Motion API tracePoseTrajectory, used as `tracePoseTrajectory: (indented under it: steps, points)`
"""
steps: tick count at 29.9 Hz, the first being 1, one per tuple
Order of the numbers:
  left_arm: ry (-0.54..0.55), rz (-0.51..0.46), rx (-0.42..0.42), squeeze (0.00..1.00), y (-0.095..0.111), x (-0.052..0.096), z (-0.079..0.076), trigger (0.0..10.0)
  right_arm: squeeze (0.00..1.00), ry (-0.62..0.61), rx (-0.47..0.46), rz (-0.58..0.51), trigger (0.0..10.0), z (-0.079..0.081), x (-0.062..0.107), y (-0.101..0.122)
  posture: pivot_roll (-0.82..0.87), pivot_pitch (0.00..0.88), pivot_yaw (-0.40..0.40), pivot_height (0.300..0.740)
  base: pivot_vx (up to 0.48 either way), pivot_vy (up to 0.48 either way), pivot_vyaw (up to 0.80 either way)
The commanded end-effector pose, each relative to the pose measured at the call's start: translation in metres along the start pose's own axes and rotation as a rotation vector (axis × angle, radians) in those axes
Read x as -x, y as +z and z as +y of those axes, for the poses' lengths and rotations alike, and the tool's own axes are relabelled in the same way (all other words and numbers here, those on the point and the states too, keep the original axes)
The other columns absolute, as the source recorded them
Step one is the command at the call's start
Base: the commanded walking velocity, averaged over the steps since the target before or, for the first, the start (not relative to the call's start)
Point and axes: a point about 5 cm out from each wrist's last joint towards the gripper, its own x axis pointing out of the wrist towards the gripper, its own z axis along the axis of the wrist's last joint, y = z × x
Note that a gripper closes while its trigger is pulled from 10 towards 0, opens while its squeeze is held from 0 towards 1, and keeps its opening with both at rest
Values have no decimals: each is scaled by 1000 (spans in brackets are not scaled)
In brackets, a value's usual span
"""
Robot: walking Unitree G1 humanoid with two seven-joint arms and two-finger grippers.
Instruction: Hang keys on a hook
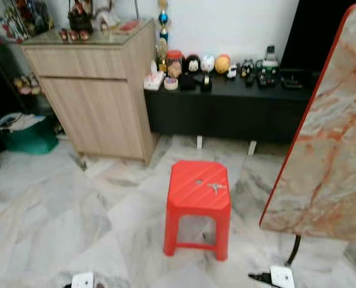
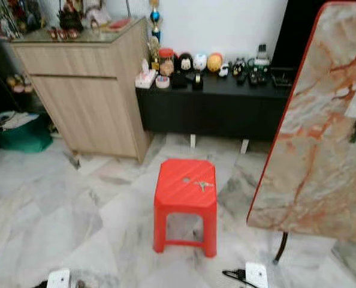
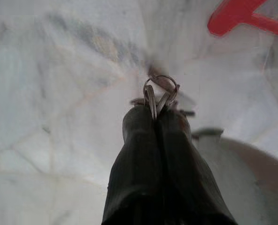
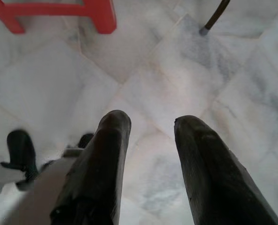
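Even indoor light, soft blur (motion), faint shadows

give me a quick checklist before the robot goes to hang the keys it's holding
1. Left gripper shut on key ring: ok, the ring sticks out past the closed fingertips.
2. Right gripper free: ok, fingers apart over bare marble floor.
3. Hook located: ok, a white stick-on one shows near the right edge of the tilted marble tabletop.
4. Second set of keys on the red stool: not ok, lying on the seat, not picked up.
5. Path ahead: not ok, the stool stands directly in front and the tilted marble tabletop crowds the right side.
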Motion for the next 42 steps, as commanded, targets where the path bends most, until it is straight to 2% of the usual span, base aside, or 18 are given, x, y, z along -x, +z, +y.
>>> tracePoseTrajectory:
  steps: [1,26,42]
  points:
    - [3,-5,-11,0,1,0,1,10000,0,3,-5,-5,10000,2,0,2,-8,19,-10,740,0,-311,0]
    - [-4,-23,-26,0,5,0,4,10000,0,25,-12,-17,10000,6,0,-1,-26,0,20,740,0,-312,0]
    - [-25,-52,-27,0,12,-2,-5,10000,0,23,-9,-14,10000,-3,1,-3,-23,0,7,740,0,-313,0]
